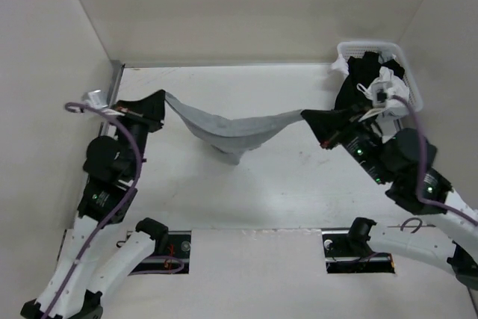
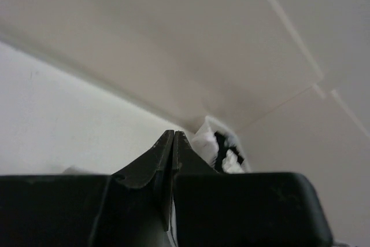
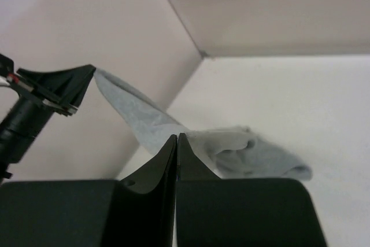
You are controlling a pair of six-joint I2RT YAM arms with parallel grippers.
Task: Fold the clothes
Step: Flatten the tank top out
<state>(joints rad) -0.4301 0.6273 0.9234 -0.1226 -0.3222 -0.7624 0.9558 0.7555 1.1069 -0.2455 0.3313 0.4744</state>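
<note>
Above the middle of the white table (image 1: pixel 284 184), one tank top (image 1: pixel 233 134) hangs stretched between the two arms. It is light grey with a faint fleck, soft and thin. It runs as a narrow band from each hand and sags into a bunched, pointed fold at the middle. The lowest fold lies close to the table top; whether it touches cannot be told from above. In the right wrist view the cloth rises in a twisted strip to the far hand and lies in a loose, rumpled heap lower down. Its neck and straps cannot be made out in this bunched state.

The left gripper (image 1: pixel 158 101) is pinched tight on the left end of the tank top, near the back left corner of the table. The right gripper (image 1: pixel 308 117) is pinched tight on the right end, with the fingers pressed together and no gap showing in its wrist view.

There is one basket (image 1: pixel 409 72), white, in the back right corner, apart from the tank top. It holds black clothes (image 1: pixel 364 65) and some white cloth (image 1: pixel 388 80); how many pieces are piled in it cannot be counted. That makes one grey tank top, two arms and one basket.
</note>
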